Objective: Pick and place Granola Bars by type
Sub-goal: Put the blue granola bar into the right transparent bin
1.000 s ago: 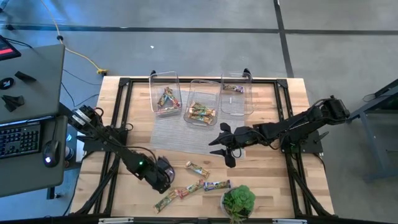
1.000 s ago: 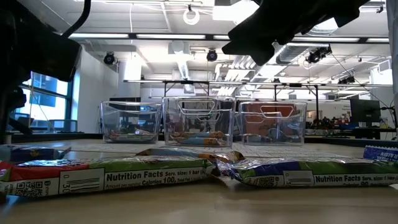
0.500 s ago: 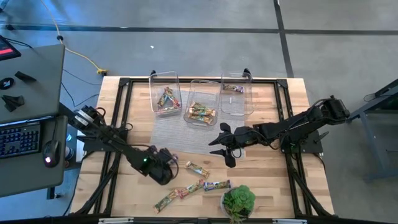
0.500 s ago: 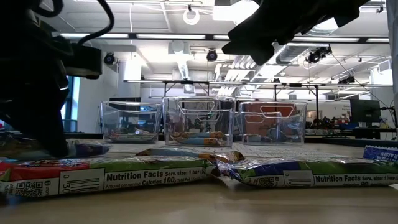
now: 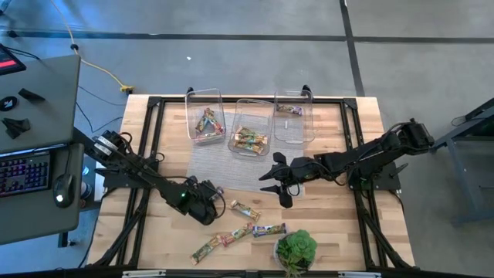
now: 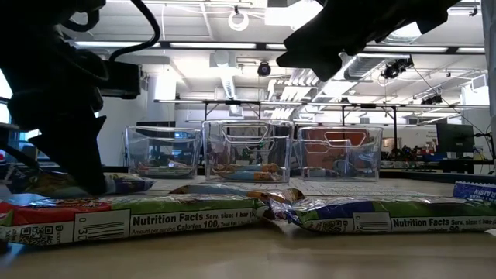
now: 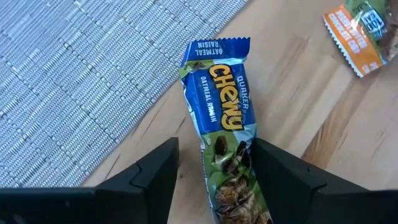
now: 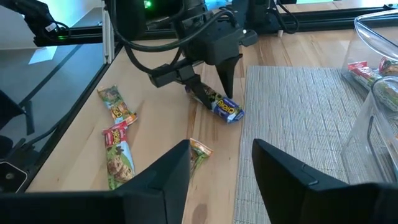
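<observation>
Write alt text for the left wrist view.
A blue Quaker Chewy granola bar lies on the wooden table between the open left gripper's dark fingers, beside a grey woven mat; an orange-ended bar lies farther off.

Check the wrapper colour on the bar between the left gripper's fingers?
Blue at the top, green lower down, on the bar between the left gripper's open fingers. Left wrist view shows it best.
</observation>
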Tool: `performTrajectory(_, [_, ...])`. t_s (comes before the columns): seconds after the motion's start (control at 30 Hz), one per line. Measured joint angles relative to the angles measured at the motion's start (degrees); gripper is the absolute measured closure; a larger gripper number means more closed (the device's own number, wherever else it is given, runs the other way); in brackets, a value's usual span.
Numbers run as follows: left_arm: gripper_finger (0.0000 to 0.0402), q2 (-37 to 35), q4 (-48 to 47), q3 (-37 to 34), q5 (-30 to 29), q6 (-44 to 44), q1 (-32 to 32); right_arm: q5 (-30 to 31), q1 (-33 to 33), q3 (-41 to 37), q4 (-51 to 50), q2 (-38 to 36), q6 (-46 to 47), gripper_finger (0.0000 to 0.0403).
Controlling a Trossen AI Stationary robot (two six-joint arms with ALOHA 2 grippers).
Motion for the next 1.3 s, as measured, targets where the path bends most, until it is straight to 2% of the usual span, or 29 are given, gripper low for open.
performTrajectory(0.23, [0.0202, 0.1, 4.8, 0.1, -4.0, -2.6, 0.0, 0.0, 0.0, 0.0, 2.9, 0.0, 1.2, 0.0247])
performTrajectory(0.4, [0.0218, 0.1, 5.8, 3.6, -6.9, -2.2, 0.8, 0.0, 0.0, 0.1, 1.7, -1.6, 1.5, 0.0247])
performTrajectory(0.53, [0.0238, 0.0, 5.9, 7.5, -4.9, 1.6, 3.0, 0.0, 0.3, 0.1, -2.4, -5.9, 2.8, 0.0247])
performTrajectory(0.6, [0.0244, 0.0, 4.8, 8.8, -2.7, 5.7, 4.2, 0.1, 0.6, 0.1, -6.0, -8.2, 3.7, 0.0247])
performTrajectory(0.7, [0.0246, 0.0, 1.4, 10.2, -2.5, 11.8, 5.6, 0.8, 1.5, 0.1, -9.5, -10.2, 3.7, 0.0247])
performTrajectory(0.87, [0.0223, -0.1, -3.0, 10.2, -0.8, 13.9, 7.8, 0.9, 3.5, 0.1, -10.1, -10.4, 3.3, 0.0247])
performTrajectory(1.1, [0.0167, 1.3, -2.1, 9.9, 1.5, 13.7, 7.8, 0.9, 5.5, 0.0, -10.9, -10.3, -0.2, 0.0246])
performTrajectory(1.3, [0.0148, 4.0, -3.0, 9.8, 2.6, 13.4, 7.8, 0.5, 5.6, 0.0, -10.9, -10.3, -0.2, 0.0246])
